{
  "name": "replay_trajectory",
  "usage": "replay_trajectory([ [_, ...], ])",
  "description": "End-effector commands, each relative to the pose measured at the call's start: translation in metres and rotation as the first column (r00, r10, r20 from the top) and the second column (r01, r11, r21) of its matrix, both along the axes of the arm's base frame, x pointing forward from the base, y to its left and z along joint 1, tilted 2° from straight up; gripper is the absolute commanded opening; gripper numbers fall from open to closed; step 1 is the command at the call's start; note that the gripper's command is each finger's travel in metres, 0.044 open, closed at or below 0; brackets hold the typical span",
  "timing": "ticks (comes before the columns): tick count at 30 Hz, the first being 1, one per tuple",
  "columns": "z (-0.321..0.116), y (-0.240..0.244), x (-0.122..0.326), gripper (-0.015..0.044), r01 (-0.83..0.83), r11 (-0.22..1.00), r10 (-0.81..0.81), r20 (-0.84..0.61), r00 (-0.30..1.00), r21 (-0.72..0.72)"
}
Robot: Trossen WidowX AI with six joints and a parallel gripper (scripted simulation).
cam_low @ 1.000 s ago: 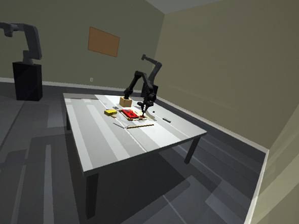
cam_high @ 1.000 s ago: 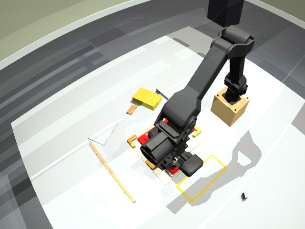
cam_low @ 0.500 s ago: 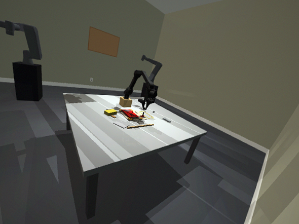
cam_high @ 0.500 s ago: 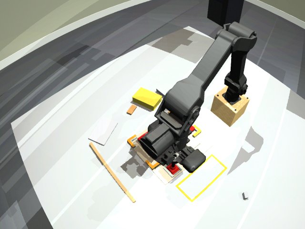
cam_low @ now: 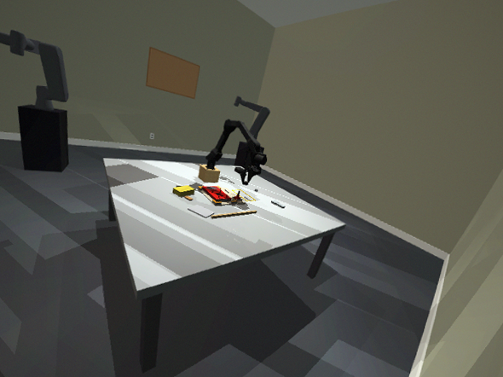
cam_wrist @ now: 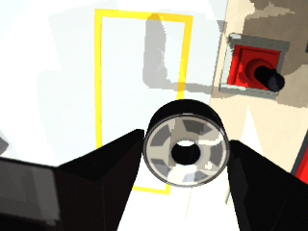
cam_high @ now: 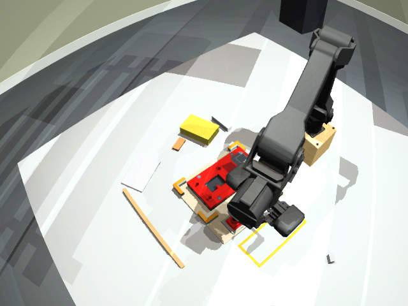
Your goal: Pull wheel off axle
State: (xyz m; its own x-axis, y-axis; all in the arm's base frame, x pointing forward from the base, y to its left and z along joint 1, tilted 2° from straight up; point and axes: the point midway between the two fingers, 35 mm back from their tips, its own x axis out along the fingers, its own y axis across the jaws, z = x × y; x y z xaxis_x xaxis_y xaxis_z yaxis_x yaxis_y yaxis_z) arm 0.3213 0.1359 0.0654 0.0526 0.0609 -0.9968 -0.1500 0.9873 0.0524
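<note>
1. The gripper (cam_wrist: pixel 187 159) is clenched on the wheel (cam_wrist: pixel 187 150), one dark finger (cam_wrist: pixel 103 168) pressed against each side of it. From the wrist view the wheel's grey spoked face and dark centre hole point straight at the camera.
2. The wheel is off the axle and held in the air. In the wrist view it sits over the right-hand line of the yellow marked area (cam_wrist: pixel 98 87), near that rectangle's lower corner, with white table (cam_wrist: pixel 43 72) showing through the outline.
3. The bare axle (cam_wrist: pixel 268 78) stands as a dark peg in its red square holder (cam_wrist: pixel 251 67), up and to the right of the wheel and apart from it, on a tan board (cam_wrist: pixel 269 125).
4. From the top view the gripper (cam_high: pixel 269 215) hangs over the far end of the yellow outline (cam_high: pixel 260 261), just beside the board edge where the red holder (cam_high: pixel 233 224) shows.
5. The dark arm (cam_high: pixel 296 115) reaches over a red plate (cam_high: pixel 210 182) framed by orange corner brackets (cam_high: pixel 179 184), back to a wooden base block (cam_high: pixel 319 145).
6. Farther out on the table lie a yellow block (cam_high: pixel 199 129), a small orange chip (cam_high: pixel 178 143), a white sheet (cam_high: pixel 141 172), a long wooden strip (cam_high: pixel 153 228), and a small grey piece (cam_high: pixel 330 258) well apart to the right.
</note>
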Motion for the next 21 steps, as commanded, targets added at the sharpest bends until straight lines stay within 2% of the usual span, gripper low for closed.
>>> replay_trajectory([
  [1, -0.001, 0.013, -0.014, 0.0000, 0.005, 1.000, -0.005, -0.005, 1.000, -0.007],
  [10, 0.001, 0.038, -0.040, 0.0000, 0.005, 1.000, -0.005, -0.008, 1.000, -0.005],
  [21, -0.018, 0.039, -0.040, 0.0000, 0.005, 1.000, -0.005, -0.008, 1.000, -0.005],
])
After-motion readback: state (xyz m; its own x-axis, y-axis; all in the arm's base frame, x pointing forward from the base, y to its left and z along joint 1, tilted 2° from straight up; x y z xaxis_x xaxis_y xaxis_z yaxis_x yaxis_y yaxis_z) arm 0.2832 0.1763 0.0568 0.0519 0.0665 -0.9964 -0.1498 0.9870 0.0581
